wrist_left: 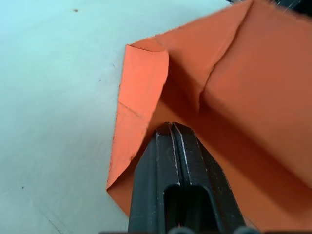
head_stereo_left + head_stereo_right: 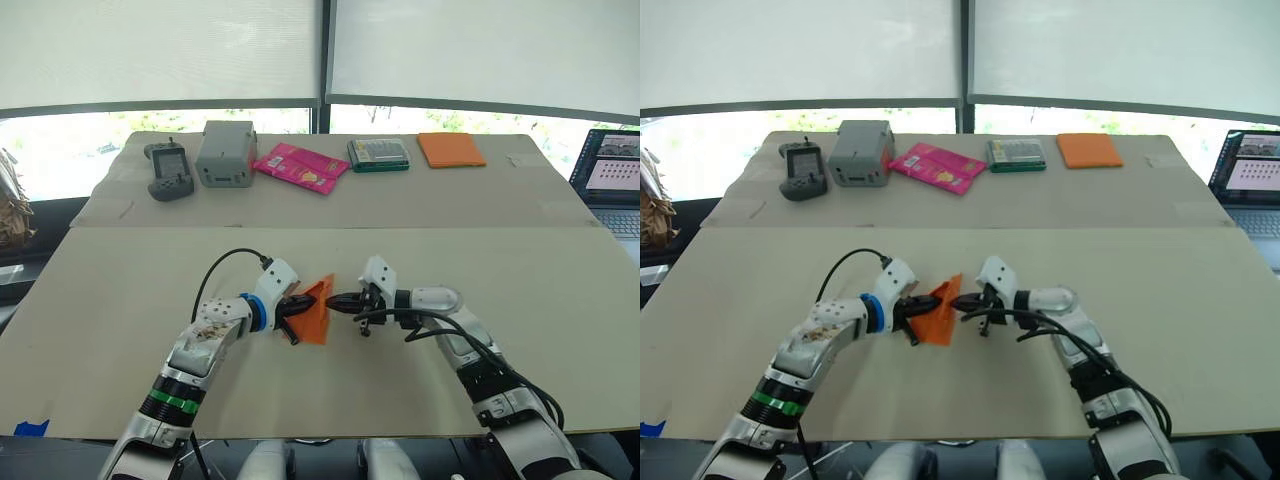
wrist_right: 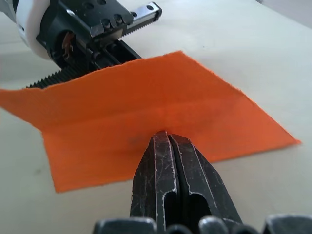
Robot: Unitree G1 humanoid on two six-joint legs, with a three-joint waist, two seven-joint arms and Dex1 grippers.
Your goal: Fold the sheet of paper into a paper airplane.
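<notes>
Currently: sheet of paper [image 2: 316, 312], thin, limp, tear-prone; left gripper [image 2: 293, 310] and right gripper [image 2: 344, 302] both closed and empty, tips against it; you should grip along creases.

The sheet of paper [image 2: 316, 312], bright orange and partly folded into a creased triangular wedge, stands tilted on edge near the front middle of the worktop [image 2: 120, 290], one corner curled over.

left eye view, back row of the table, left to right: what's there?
Handheld device → grey box → pink packet → green case → orange pad → laptop at the table's right edge.
</notes>
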